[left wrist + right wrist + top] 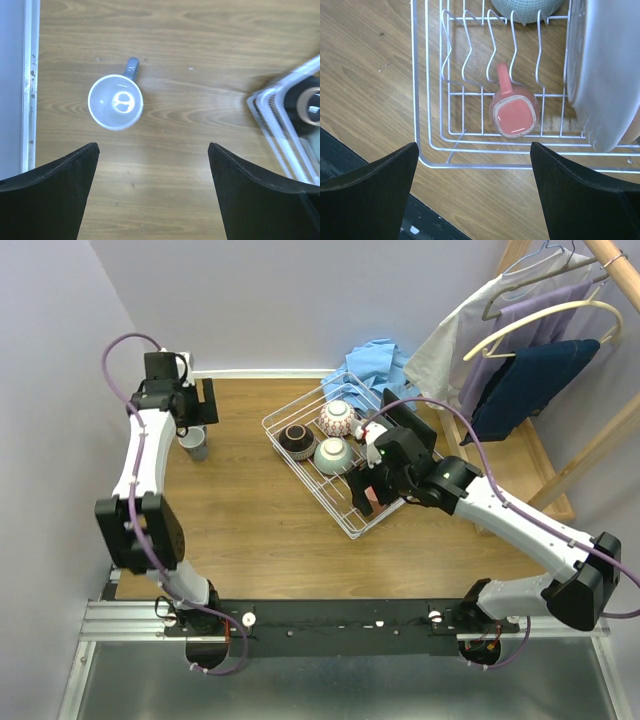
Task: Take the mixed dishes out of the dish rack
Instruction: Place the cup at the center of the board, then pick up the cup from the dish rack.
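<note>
From above, the dish rack (pixel 310 480) sits on the wooden table (pixel 250 530) at about 2 o'clock from the table's middle. It holds a dark brown bowl (pixel 297 440), a patterned round bowl (pixel 338 418) and a pale green bowl (pixel 333 456) close together. The right gripper (pixel 368 478) hangs over the rack's 5 o'clock corner. At 10 o'clock a grey cup (pixel 194 443) stands on the bare wood, well apart from the rack, with the left gripper (pixel 197 412) just above it. A blue cloth (pixel 375 362) lies behind the rack. In the left wrist view the grey cup (pixel 115 102) is upright and empty, handle toward 1 o'clock. The left gripper (pixel 152 146) is spread wide and holds nothing; the cup lies beyond its fingertips at 11 o'clock. A blurred rack corner (pixel 280 125) shows at 3 o'clock. In the right wrist view an orange-red cup (pixel 514 114) rests among the rack's (pixel 427 100) prongs, base toward the camera, handle at 12 o'clock. A pale plate (pixel 605 75) stands on edge at 3 o'clock, and the green bowl (pixel 525 7) is at 12. The right gripper (pixel 474 145) is wide and empty.
</note>
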`<state>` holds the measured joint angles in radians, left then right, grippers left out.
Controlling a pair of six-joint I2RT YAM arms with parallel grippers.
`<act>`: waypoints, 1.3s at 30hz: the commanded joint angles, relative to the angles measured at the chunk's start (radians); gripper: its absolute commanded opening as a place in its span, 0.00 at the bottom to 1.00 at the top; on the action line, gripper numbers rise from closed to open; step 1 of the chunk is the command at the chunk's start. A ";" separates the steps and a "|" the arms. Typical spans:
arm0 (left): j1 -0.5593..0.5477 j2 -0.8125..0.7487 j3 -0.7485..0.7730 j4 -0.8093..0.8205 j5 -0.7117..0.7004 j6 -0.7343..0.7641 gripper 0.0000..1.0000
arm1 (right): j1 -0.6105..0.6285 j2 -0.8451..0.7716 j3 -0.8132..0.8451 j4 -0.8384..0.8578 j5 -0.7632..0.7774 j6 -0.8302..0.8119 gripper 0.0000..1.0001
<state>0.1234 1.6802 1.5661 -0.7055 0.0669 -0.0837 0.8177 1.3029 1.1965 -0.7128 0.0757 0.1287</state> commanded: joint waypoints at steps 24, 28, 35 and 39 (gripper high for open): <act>-0.076 -1.119 -0.808 -0.015 0.222 -0.442 0.99 | -0.003 0.294 0.068 -0.019 0.150 -0.227 1.00; -0.105 -1.126 -0.788 -0.029 0.195 -0.410 0.99 | -0.009 0.305 0.049 -0.001 0.150 -0.248 1.00; -0.156 -1.128 -0.796 -0.029 0.205 -0.398 0.99 | -0.017 0.326 0.026 0.026 0.093 -0.279 0.96; -0.177 -1.126 -0.790 -0.022 0.211 -0.398 0.99 | -0.031 0.343 0.005 0.033 0.075 -0.293 0.91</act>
<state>-0.0292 0.5591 0.7593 -0.7284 0.2703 -0.4953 0.8024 1.6165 1.2354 -0.7040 0.1871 -0.1310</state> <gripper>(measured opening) 0.990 0.929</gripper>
